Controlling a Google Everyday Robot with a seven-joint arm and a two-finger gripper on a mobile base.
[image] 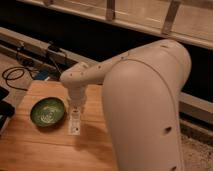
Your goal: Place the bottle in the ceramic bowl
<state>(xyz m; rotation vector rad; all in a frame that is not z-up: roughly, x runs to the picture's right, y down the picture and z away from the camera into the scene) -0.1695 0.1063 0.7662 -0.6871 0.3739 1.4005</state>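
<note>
We are watching the hand (76, 108) hanging at the end of a smooth, rounded white arm (145, 95), above the far middle part of the pale wooden surface (45, 152). Its two fingers are pressing tightly shut on the upper end of a small, slim, pale bottle (74, 125) with a whitish label. The bottle is pointing down from the hand, close to upright, with its lower end hanging above the wood.

Just beside the bottle, toward the left edge of the surface, a small, round, shallow ceramic bowl (48, 111) is sitting on the wood. Its green glaze is shining, lighter and speckled in the centre and darker along the rim. The bottle is hanging outside the bowl, apart from its rim.

The wood is showing a matte, planked grain. Beyond the far left corner, black cables (15, 76) are lying coiled on the floor.
</note>
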